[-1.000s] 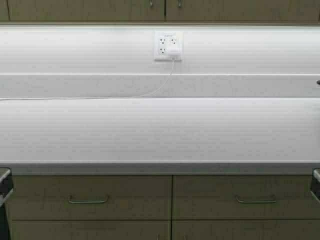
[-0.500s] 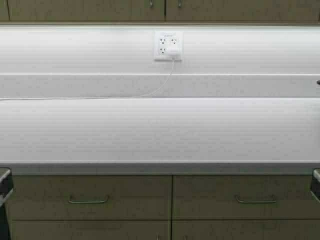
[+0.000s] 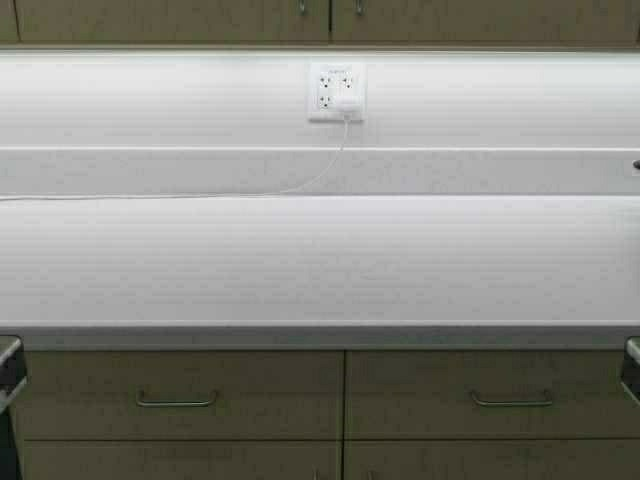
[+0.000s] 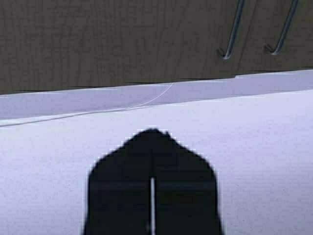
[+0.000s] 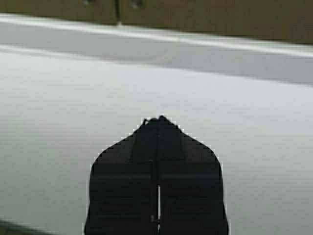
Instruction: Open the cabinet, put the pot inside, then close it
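Only the cabinet [image 3: 330,20] doors' lower edge shows, while both grippers' fingers [image 4: 152,147] [image 5: 159,132] are pressed together, empty.

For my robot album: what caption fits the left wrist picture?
Shut left gripper above the white counter, facing the closed cabinet and its handles.
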